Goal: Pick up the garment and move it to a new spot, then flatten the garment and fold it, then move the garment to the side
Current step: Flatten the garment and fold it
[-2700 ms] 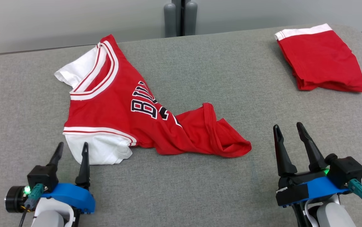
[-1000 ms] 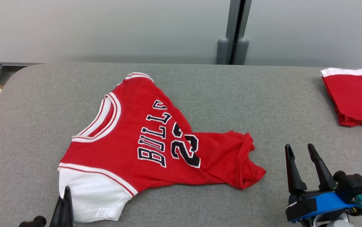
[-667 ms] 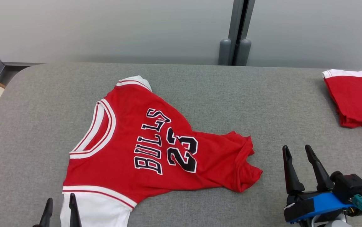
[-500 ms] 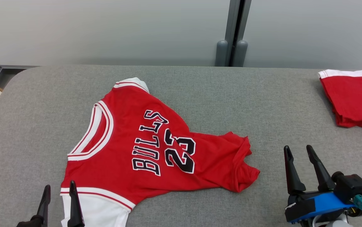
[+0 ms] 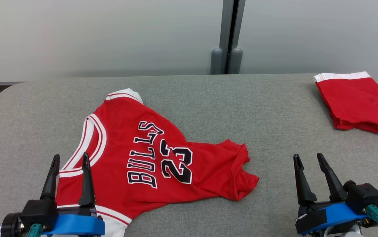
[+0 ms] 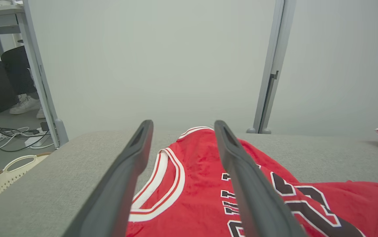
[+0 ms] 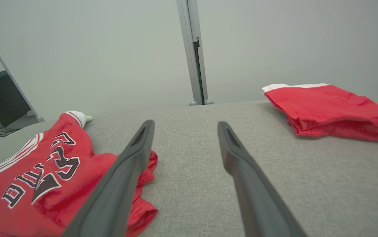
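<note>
The garment point(image 5: 156, 158), a red jersey with white trim and "BULLS 23" on it, lies partly spread on the grey padded table point(image 5: 274, 108). Its right end is bunched into folds. My left gripper point(image 5: 70, 156) stands open at the lower left over the jersey's near shoulder, with nothing between its fingers. The left wrist view has the garment point(image 6: 202, 184) just below and beyond the left gripper point(image 6: 184, 123). My right gripper point(image 5: 308, 156) is open over bare table, to the right of the jersey's bunched end. In the right wrist view the garment point(image 7: 44, 177) lies left of the right gripper point(image 7: 184, 123).
A folded red piece with a white band point(image 5: 356, 102) lies at the table's back right, also seen as the folded piece point(image 7: 327, 108). A grey partition post point(image 5: 226, 36) stands behind the table. Off the left edge are a cream basket point(image 6: 11, 171), floor cables and a person's shoes point(image 6: 24, 105).
My left gripper stayed open and came up into view. The jersey lies flatter than before. The head camera has shifted. The right gripper stayed open.
</note>
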### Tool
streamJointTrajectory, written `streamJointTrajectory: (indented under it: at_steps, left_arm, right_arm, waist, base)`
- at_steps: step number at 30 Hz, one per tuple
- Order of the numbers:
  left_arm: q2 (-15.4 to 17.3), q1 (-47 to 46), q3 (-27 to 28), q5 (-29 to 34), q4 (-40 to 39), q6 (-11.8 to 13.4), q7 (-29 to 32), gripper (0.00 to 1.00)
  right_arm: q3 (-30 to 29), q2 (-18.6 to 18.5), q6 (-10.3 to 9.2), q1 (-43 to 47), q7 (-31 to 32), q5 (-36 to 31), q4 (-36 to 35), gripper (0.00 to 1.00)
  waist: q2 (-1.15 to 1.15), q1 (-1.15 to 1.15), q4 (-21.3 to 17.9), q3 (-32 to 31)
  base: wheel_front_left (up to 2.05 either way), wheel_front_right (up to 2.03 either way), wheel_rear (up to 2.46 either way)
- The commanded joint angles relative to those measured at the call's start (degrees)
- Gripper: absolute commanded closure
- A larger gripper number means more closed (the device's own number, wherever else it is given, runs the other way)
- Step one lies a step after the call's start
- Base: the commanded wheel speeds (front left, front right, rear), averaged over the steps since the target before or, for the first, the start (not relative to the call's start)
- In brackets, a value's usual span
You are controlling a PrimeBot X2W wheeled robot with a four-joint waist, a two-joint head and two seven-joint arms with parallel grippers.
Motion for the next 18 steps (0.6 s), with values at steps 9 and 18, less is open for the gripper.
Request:
streamJointTrajectory:
  at_steps: [9, 18]
  left_arm:
    - [0.1, -4.5, 0.8, 2.6, 5.4, 0.3, -0.2, 0.00]
    - [-0.3, -5.5, 1.6, 2.9, 6.8, -0.3, -0.2, 0.00]
  right_arm:
    - [-0.3, 0.0, 0.03, 0.9, -0.2, -0.1, 0.3, 0.00]
    - [1.4, 0.0, 0.03, -1.9, -0.2, -1.9, 2.2, 0.00]
  waist:
    - [0.00, 0.00, -2.3, 1.0]
    - [0.00, 0.00, -1.6, 1.8]
  base:
    - [0.00, 0.00, 0.00]
    - [0.00, 0.00, 0.00]
